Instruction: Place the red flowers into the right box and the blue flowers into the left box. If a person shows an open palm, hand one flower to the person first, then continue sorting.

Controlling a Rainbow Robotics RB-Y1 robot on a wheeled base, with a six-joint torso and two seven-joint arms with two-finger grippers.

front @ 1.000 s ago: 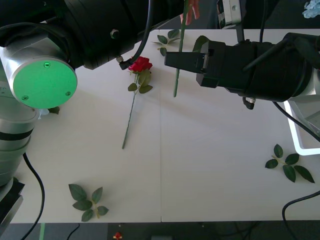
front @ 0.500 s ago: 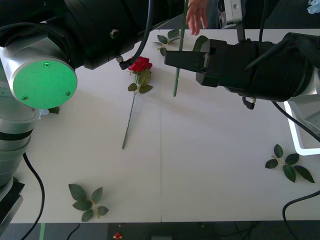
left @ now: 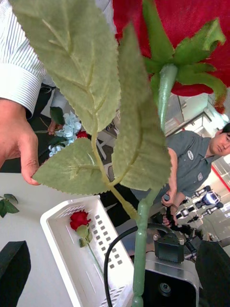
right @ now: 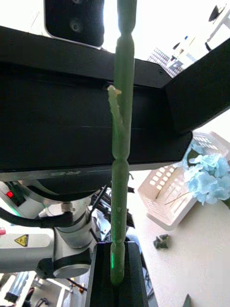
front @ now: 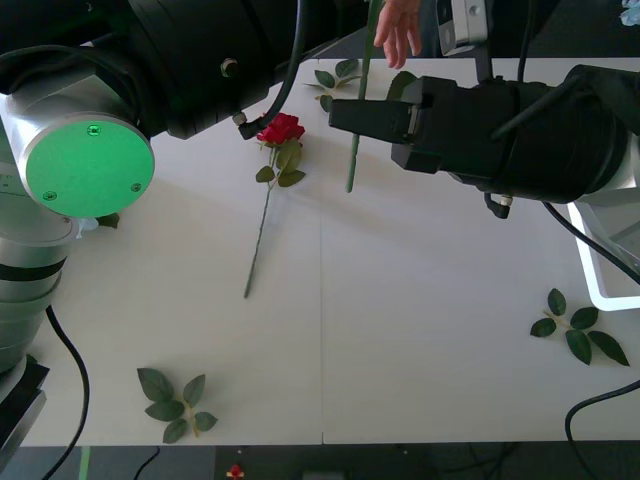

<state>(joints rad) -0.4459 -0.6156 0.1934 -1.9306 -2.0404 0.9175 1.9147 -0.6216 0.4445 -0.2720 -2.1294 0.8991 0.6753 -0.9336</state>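
Clenching the lower stem of an upright red rose (left: 177, 43), the right claw (right: 117, 280) holds it over the far middle of the surface (front: 400, 330); bloom up, stem end hanging well above the surface.
Left claw (left: 112, 283): released, fingers spread wide, close under that rose's leaves, gripping nothing.
Change noted: the person's hand (front: 398, 30) has dropped lower into the front view within the last second and now hangs with fingers spread just beside the raised stem; judged an open-palm request, so this rose should go to the person before any further sorting.
Second red rose (front: 281, 130): lying flat on the surface to the left of the held stem, untouched, still to be sorted.
Right box (front: 603, 285): at the surface's right edge; the left wrist view shows one boxed rose (left: 79, 219) in a white tray, probably this one.
Blue flowers (front: 625, 15): at the far right corner, well apart.
Leaf sprigs: near left (front: 175, 400), near right (front: 575, 330), far middle (front: 335, 78); not for sorting.
Obstructions: the right arm's bulk close beside the stem; the left arm crowding the lying rose.
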